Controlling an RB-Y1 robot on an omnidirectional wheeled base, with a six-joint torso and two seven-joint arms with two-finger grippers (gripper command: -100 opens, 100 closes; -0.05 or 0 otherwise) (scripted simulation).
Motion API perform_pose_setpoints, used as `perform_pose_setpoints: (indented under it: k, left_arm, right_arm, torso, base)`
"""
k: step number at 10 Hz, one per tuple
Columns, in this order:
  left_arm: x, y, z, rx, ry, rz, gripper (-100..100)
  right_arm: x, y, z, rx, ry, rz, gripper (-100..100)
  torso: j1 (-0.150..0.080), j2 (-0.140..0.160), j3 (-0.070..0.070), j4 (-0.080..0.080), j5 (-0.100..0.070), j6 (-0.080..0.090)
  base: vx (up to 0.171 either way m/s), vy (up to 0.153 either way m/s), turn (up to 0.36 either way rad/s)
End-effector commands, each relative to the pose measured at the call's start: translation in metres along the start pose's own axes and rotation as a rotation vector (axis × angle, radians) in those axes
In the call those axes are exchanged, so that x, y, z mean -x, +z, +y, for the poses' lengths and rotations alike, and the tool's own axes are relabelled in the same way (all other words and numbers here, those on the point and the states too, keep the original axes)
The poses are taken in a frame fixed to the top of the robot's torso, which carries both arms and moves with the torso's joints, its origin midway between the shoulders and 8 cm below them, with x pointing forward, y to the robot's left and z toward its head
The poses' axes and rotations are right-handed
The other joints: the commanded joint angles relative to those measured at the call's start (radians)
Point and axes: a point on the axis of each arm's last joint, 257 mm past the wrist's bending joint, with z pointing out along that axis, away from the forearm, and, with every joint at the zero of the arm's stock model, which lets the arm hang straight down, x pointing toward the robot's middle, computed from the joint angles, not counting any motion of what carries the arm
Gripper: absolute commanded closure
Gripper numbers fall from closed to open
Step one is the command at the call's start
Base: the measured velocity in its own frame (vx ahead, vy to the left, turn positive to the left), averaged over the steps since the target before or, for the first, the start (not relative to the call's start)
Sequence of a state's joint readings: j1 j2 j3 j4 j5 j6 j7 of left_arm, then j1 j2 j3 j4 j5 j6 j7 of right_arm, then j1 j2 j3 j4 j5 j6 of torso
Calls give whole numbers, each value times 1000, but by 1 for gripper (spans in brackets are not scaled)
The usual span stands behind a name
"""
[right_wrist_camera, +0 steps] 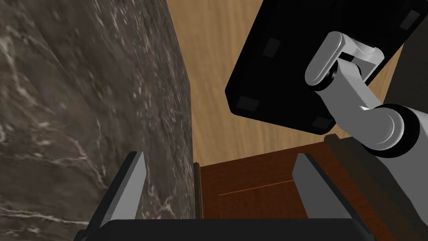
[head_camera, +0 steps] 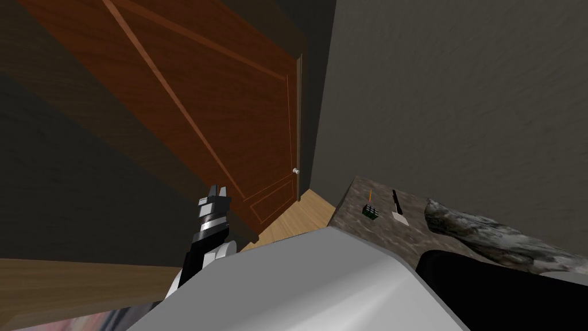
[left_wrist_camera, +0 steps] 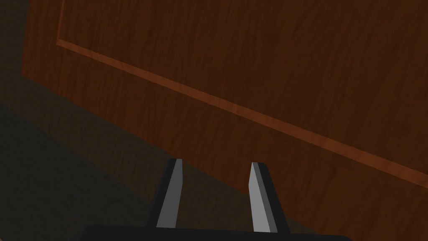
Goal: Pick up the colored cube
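The cube [head_camera: 370,212] is small and dark with green and other coloured squares; it sits near the left end of a dark marbled counter [head_camera: 350,233] in the head view. My left gripper [head_camera: 217,191] is raised far to the cube's left, in front of a brown door [head_camera: 229,115]. In the left wrist view this gripper [left_wrist_camera: 216,163] stands open, holding nothing, and faces the door panel [left_wrist_camera: 250,62]. My right gripper [right_wrist_camera: 220,155] is open and holds nothing, beside the counter's marbled side [right_wrist_camera: 83,104], pointing down at the floor [right_wrist_camera: 213,83].
Close behind the cube on the counter are a thin orange stick [head_camera: 370,195] and a dark-handled utensil [head_camera: 397,208]. A grey rock-like lump [head_camera: 488,230] lies further right. A grey wall [head_camera: 459,103] rises behind the counter. The door has a small knob [head_camera: 296,170].
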State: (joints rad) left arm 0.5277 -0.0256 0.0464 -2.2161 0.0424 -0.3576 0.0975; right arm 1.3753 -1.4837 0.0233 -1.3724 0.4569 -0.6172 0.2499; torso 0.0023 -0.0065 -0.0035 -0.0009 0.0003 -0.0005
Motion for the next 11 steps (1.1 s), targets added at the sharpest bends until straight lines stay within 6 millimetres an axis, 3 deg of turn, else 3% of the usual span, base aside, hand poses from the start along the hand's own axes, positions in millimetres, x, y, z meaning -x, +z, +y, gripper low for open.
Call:
perform_pose_setpoints:
  k: [1, 4, 7, 8, 10, 11]
  left_arm:
    - [0, 0, 0, 0, 0, 0, 0]
    - [0, 0, 0, 0, 0, 0, 0]
    - [0, 0, 0, 0, 0, 0, 0]
    - [0, 0, 0, 0, 0, 0, 0]
    - [0, 0, 0, 0, 0, 0, 0]
    - [0, 0, 0, 0, 0, 0, 0]
  right_arm:
    - [2, -9, -18, -19, -73, 41, -100]
    - [20, -21, -46, -40, -190, 87, -100]
    - [31, -25, -57, -48, -242, 103, -100]
    - [51, -29, -70, -58, -315, 113, -100]
    - [69, -29, -74, -54, -370, 109, -100]
    - [64, -30, -73, -56, -351, 110, -100]
  torso:
    - [0, 0, 0, 0, 0, 0]
    - [-1, -1, -1, 0, 0, 0]
    - [-1, -1, -1, 0, 0, 0]
    - [-1, 1, 0, 0, 0, 1]
    - [1, -5, -3, -1, 0, 0]
    - [4, -5, -3, -1, 1, 1]
  base:
    - [129, 31, 153]
    - [113, 4, 100]
    - [86, 0, 59]
    - [141, 20, 172]
    - [158, 63, 123]
    - [71, 43, 17]
